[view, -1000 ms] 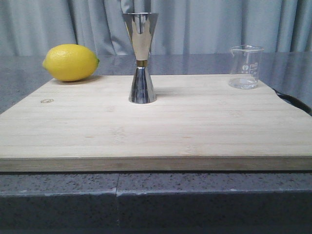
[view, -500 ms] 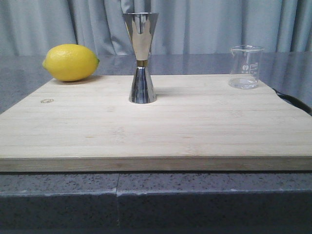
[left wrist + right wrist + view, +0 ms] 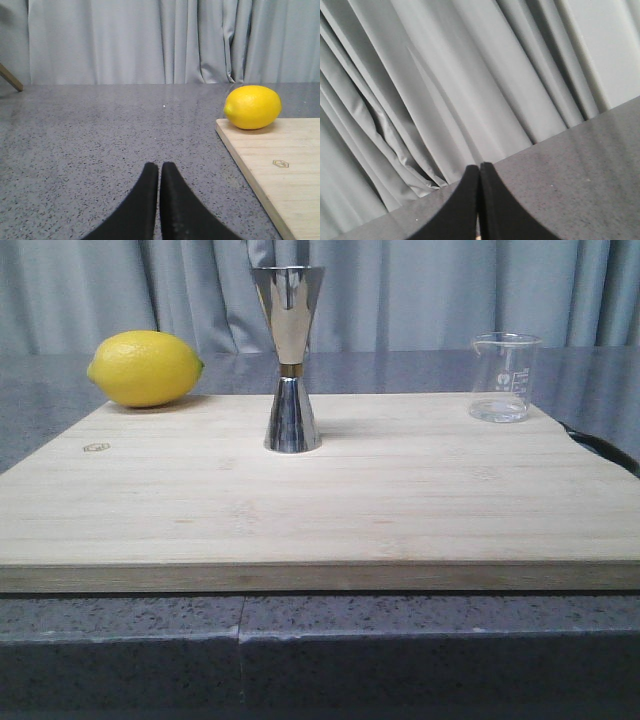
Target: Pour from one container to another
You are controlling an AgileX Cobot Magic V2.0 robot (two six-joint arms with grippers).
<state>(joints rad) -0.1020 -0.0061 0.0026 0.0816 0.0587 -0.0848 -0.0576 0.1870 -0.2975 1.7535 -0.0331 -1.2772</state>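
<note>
Front view: a pale wooden cutting board [image 3: 320, 500] lies on a grey speckled worktop [image 3: 320, 640] before a grey curtain [image 3: 420, 290]. The steel jigger [image 3: 290, 358] stands upright near the board's far edge, about midway along it, with a thin gold band at its waist. The small clear glass beaker [image 3: 503, 377] stands upright at the board's far right corner, well apart from the jigger; its pouring lip faces the jigger's side and white markings show on its wall. Whether it holds liquid cannot be told. A lemon [image 3: 145, 368] rests at the board's far left corner. No arm or gripper appears in this view.

Left wrist view: the left gripper [image 3: 159, 167] has its jaws closed, the two black fingertips [image 3: 150, 172] touching with nothing between them, and is low over bare worktop. Ahead and off to one side of the jaws lies a corner of the board, bearing a small engraved logo [image 3: 280, 163], with the lemon at that corner. Neither jigger nor beaker is visible here.

Right wrist view: the right gripper [image 3: 479, 167] also has its jaws closed on nothing, fingertips pressed together. Beyond them are only curtain folds and a tilted strip of worktop; board, jigger, beaker and lemon are all out of this view, so their position relative to the right jaws cannot be told.
</note>
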